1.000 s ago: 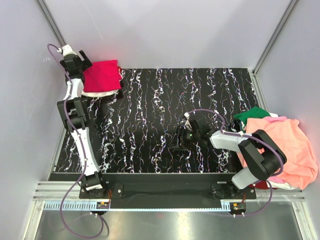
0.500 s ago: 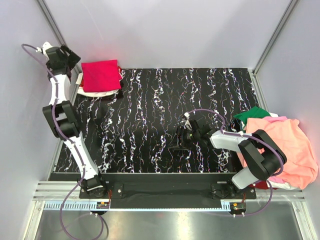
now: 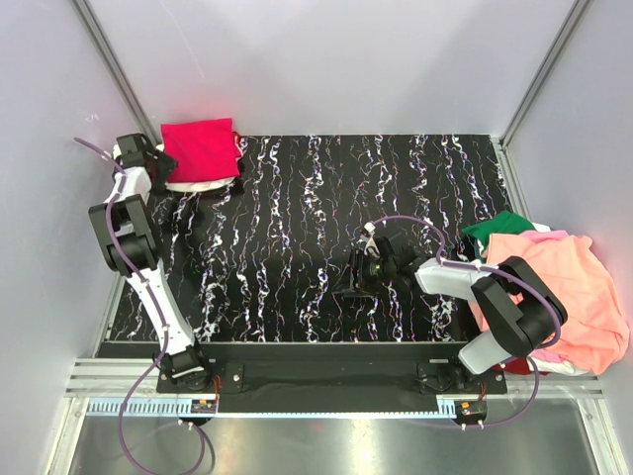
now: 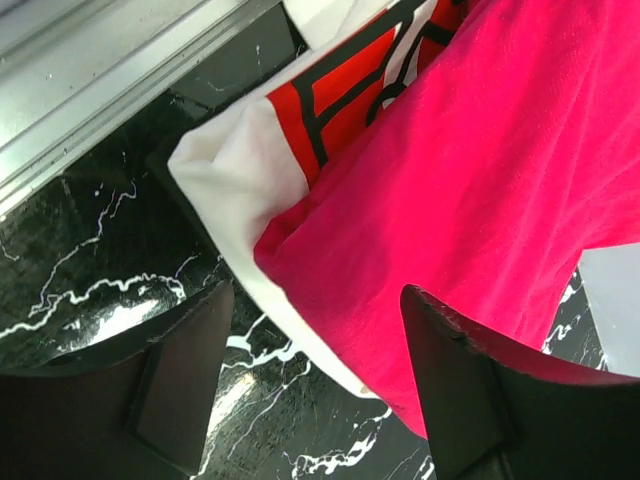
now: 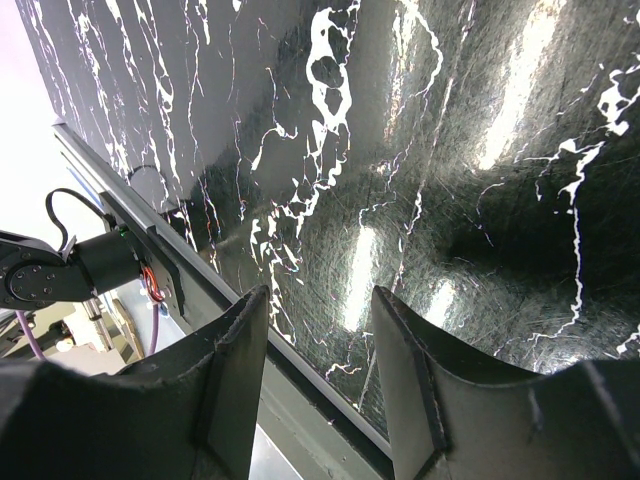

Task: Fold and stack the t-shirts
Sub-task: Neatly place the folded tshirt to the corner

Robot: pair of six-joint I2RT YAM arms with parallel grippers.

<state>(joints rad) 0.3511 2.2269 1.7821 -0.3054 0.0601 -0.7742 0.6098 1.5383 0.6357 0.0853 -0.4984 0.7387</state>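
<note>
A folded crimson-pink t-shirt (image 3: pixel 202 146) lies on top of a folded white t-shirt with red logo print (image 3: pixel 203 182) at the table's far left corner. In the left wrist view the crimson shirt (image 4: pixel 470 190) covers the white one (image 4: pixel 250 170). My left gripper (image 3: pixel 148 163) hangs open and empty just left of this stack (image 4: pixel 315 390). My right gripper (image 3: pixel 358 269) is open and empty over bare table at centre right (image 5: pixel 320 390). A heap of unfolded shirts sits at the right edge: salmon-orange (image 3: pixel 564 287), green (image 3: pixel 499 227) and pink (image 3: pixel 554 236).
The black marbled table top (image 3: pixel 297 237) runs between the stack and the heap. Grey enclosure walls and a metal frame rail (image 4: pixel 110 70) close in the left and back sides. The table's front rail (image 5: pixel 300 385) shows below my right gripper.
My left arm swung out to the far left and then came back down beside the stack. The stack and the right arm have not moved.
</note>
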